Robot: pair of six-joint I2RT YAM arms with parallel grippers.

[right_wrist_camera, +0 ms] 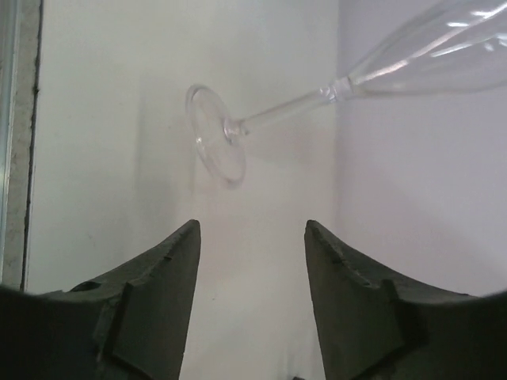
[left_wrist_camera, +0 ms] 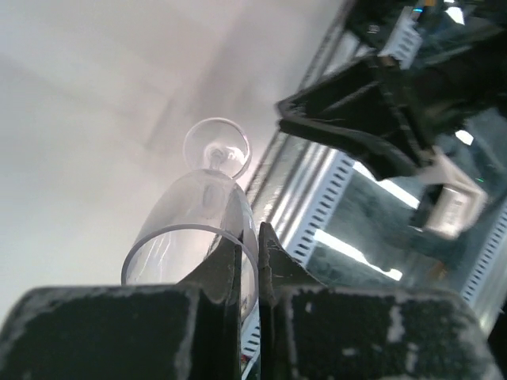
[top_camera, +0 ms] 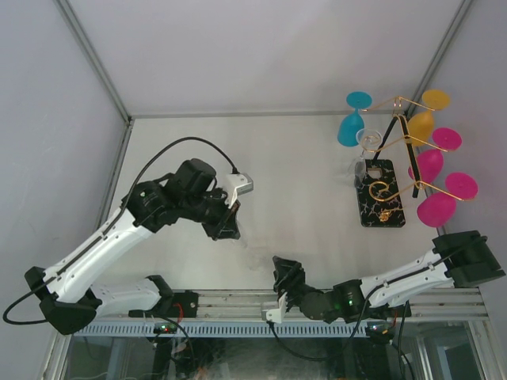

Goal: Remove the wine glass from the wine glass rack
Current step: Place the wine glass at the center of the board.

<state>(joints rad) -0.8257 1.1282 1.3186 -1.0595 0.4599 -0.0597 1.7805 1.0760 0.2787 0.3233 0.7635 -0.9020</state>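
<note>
Wine glass (left_wrist_camera: pixel 198 214) held over mid desk (top_camera: pixel 301 158), well apart from the wine glass rack (top_camera: pixel 382 194): removal judged done; only set-down left. Left hand (left_wrist_camera: pixel 251 237) clamped on bowl rim. Right hand (right_wrist_camera: pixel 252 229) apart, empty. Long axis seemingly near level, foot (right_wrist_camera: pixel 215 146) toward right hand.

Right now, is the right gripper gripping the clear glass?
No, the right gripper is open, and the clear glass is out ahead of it.

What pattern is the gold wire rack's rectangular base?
The rectangular base is black with gold marbling; clearest in top external view.
</note>
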